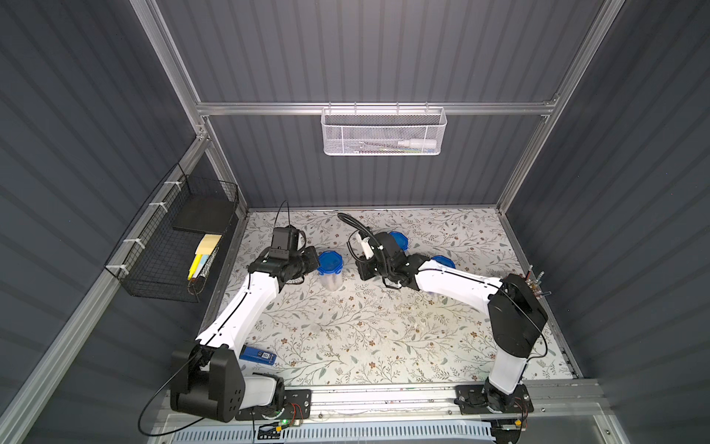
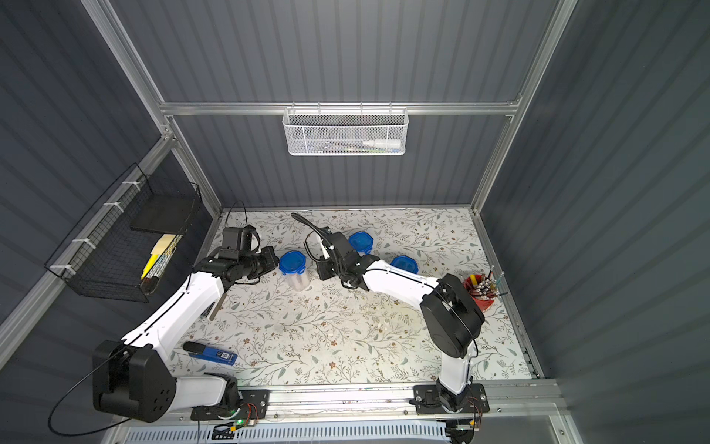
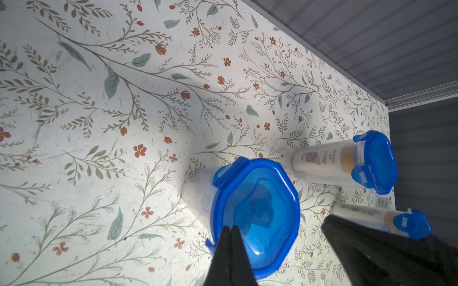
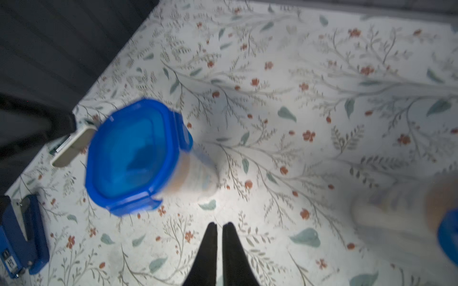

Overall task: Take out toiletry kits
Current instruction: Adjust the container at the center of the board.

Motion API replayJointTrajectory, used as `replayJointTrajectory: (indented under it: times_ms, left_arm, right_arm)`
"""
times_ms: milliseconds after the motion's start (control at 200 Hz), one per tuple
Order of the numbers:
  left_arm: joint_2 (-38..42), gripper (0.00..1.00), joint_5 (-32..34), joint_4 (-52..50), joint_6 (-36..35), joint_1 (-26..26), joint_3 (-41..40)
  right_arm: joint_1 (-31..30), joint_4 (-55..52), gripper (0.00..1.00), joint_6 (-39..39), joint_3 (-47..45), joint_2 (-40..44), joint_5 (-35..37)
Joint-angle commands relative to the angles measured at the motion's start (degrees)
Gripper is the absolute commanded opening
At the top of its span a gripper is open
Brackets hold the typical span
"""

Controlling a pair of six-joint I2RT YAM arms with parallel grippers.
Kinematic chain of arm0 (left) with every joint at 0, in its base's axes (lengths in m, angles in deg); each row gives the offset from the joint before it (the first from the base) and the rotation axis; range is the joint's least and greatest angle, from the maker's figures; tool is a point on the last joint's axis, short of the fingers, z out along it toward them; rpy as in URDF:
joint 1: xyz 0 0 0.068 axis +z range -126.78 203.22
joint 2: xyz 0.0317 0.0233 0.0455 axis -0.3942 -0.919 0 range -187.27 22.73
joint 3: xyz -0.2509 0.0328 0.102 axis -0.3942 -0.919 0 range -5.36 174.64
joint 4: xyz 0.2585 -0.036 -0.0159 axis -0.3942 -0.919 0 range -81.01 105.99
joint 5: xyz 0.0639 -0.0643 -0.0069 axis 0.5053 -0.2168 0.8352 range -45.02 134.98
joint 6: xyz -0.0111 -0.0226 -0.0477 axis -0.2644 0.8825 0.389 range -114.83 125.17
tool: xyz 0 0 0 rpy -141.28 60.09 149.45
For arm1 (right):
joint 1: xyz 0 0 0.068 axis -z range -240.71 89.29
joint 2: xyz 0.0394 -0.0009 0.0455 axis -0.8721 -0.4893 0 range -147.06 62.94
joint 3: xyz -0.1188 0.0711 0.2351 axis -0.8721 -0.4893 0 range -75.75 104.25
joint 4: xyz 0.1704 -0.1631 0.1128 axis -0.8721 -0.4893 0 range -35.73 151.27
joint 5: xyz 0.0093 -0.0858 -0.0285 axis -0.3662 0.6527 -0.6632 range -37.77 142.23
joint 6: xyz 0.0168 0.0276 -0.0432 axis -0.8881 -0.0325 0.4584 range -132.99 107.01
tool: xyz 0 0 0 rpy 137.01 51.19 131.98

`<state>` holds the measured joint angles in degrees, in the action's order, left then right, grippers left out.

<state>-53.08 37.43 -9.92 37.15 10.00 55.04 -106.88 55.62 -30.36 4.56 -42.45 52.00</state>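
On the left arm (image 1: 238, 307) the jaws are pressed together at the blue lid (image 3: 257, 210) of a jar (image 1: 332, 282), on the right arm (image 1: 457, 282) almost together on nothing, and the toiletry kits (image 3: 322, 161) are sealed in jars on the counter (image 3: 124, 99), so unclipping this lid seems next.

Top views: high, well apart from the blue-lidded jar (image 1: 329, 265), tilted down at it; whole table (image 1: 384, 346) in frame.
Left wrist view: along the left gripper (image 3: 229, 230), close over that jar's lid.
Right wrist view: along the right gripper (image 4: 220, 226), near, beside that jar; blurred.
Shared: that jar, all four views.
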Motion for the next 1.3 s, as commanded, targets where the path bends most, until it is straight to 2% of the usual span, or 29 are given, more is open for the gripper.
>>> replayJointTrajectory:
  times_ms: [0, 255, 470, 660, 835, 1026, 1296]
  left_arm:
    - [2.70, 0.00, 0.17, -3.01, -0.44, -0.14, -0.48]
    - [4.99, 0.00, -2.94, -3.54, 0.28, -0.23, -2.58]
    - [6.62, 0.00, -5.73, -3.62, 1.23, -0.67, -4.73]
    - [7.76, 0.00, -8.74, -4.80, 1.16, -1.24, -5.38]
    - [5.82, 0.00, -8.70, -3.95, 0.46, -1.47, -6.08]
    - [1.19, 0.00, -9.75, -1.78, 0.09, -1.55, -5.29]
    - [-1.43, 0.00, -7.51, -2.03, -1.22, -1.55, -3.57]
  right_arm:
    - [0.07, -2.82, 0.11, 3.21, 5.73, -3.53, 0.96]
    - [0.29, -3.53, 0.11, 5.04, 18.26, -12.05, -0.81]
    - [0.61, -1.73, 0.12, 5.16, 23.71, -17.44, -3.43]
    - [0.72, 0.15, 0.13, 4.45, 25.95, -20.45, -5.08]
    - [0.72, -0.23, 0.13, 3.83, 27.70, -22.08, -5.82]
    - [0.72, -0.07, 0.13, 3.50, 26.52, -21.49, -5.99]
    - [0.68, 0.10, 0.13, 2.27, 23.27, -19.65, -6.24]
